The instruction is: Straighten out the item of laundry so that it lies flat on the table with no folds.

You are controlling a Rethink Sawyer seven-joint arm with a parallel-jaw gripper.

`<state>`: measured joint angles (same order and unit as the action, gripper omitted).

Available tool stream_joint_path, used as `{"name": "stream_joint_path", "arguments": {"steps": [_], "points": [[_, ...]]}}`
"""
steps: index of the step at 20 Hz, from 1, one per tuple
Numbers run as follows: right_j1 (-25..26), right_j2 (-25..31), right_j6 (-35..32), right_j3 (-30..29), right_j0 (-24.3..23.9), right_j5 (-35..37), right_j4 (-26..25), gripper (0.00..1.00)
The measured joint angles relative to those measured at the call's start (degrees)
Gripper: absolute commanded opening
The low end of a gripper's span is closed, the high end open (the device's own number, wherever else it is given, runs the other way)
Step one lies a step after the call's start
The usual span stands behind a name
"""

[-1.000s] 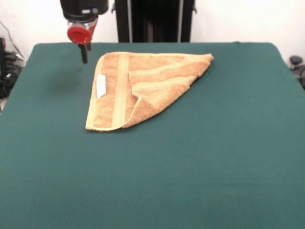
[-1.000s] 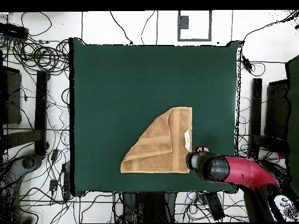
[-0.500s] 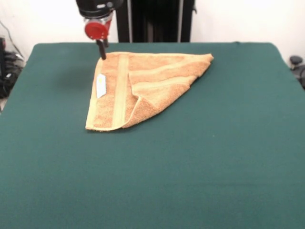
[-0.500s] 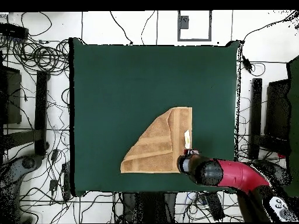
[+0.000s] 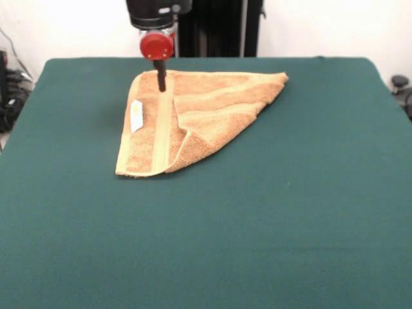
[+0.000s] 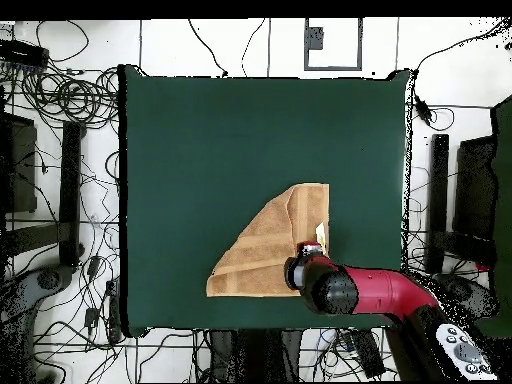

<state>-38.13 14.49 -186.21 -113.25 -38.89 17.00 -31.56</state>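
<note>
- Tangled black cables all over the pale floor, coiled at one corner.
- Dark stands along one side, another dark post along the opposite side.
- Small square frame lying on the floor.
- White wall behind, with a black column in front.

The towel is nubby tan-orange terry cloth, matt, crossed by smoother woven bands, with a small white label near its left edge. The table wears plain dark green cloth, matt and even. The gripper has glossy red and black casing.
</note>
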Motion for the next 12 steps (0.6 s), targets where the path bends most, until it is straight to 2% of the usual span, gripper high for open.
{"name": "stream_joint_path", "arguments": {"steps": [8, 12], "points": [[0.7, -0.6, 0.0, 0.0, 3.6, -8.0, -0.8, 1.0], [2.8, -0.7, 0.0, 0.2, 4.5, -11.9, -0.8, 1.0]]}}
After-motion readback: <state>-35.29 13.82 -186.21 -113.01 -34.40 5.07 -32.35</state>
